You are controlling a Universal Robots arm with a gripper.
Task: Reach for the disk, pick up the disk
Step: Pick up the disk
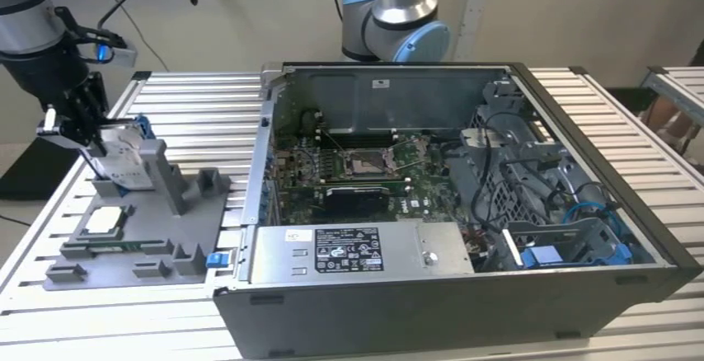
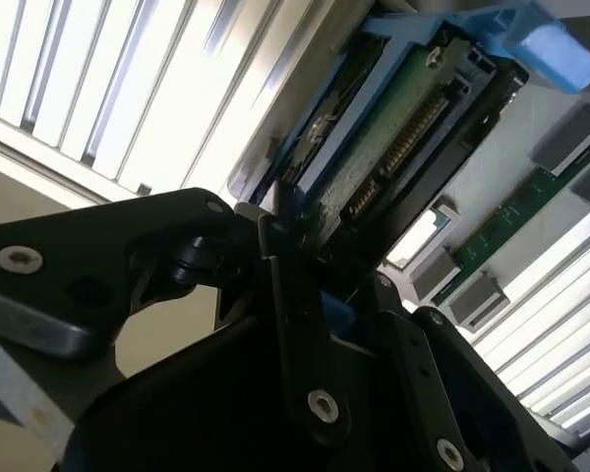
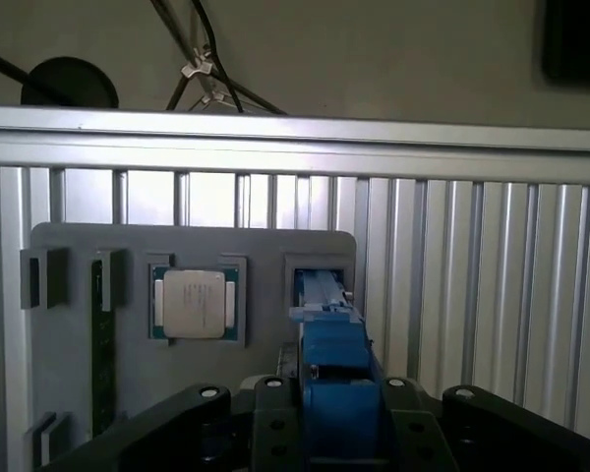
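Blue-edged and standing on its side in the grey holder point(image 3: 265, 256), the disk point(image 3: 324, 295) sits right below the gripper point(image 3: 334, 388), long side pointing up into it, and the gripper has closed on it.

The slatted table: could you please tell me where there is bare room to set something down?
Bare slats lie beyond the grey tray, beside the computer case, and in front of the tray. Around the gripper and disk it is crowded.
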